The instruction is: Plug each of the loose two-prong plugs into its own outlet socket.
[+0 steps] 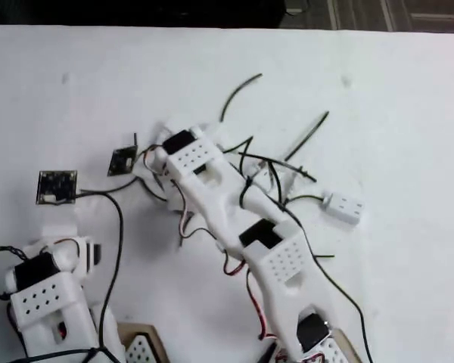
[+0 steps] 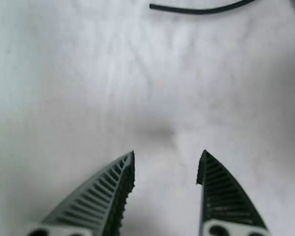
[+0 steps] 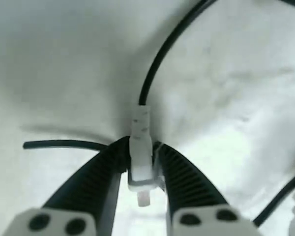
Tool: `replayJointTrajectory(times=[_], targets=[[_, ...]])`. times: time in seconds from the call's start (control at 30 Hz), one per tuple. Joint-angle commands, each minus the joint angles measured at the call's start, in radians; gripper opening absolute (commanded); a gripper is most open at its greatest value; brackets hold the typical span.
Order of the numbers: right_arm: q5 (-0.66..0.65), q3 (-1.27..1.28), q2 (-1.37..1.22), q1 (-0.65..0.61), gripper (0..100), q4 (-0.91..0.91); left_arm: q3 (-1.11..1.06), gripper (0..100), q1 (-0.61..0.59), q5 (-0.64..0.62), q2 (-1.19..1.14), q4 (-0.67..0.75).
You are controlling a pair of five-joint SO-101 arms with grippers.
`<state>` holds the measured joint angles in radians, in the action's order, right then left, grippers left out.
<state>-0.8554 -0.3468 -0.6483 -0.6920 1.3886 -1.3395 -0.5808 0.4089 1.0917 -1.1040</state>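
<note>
The right gripper [image 3: 140,145] pinches a small white two-prong plug [image 3: 140,129] that trails a thin black cord [image 3: 157,59]. Its ribbed black fingers [image 3: 98,182] are pressed against the plug's sides over the white table [image 3: 54,64]. In the high view the right arm [image 1: 212,181] stretches from the bottom edge toward the centre-left of the frame, among loose black wires [image 1: 238,91]. A white rectangular outlet block [image 1: 343,206] lies right of centre, well apart from that arm's tip. The left gripper [image 2: 168,157] hangs spread, with nothing between its fingers. The left arm [image 1: 45,295] sits in the lower left corner.
</note>
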Motion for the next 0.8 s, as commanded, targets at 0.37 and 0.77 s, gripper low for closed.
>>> replayJointTrajectory(times=[0.37, 0.77], targets=[[0.204, 0.002, 0.475, 0.076, 1.7, 0.328, 0.005, 21, -0.002, 0.009, 0.016, 0.02], [0.236, 0.775, 1.027, 0.174, 1.7, 0.058, -0.009, 21, -0.001, 0.009, 0.018, 0.043]])
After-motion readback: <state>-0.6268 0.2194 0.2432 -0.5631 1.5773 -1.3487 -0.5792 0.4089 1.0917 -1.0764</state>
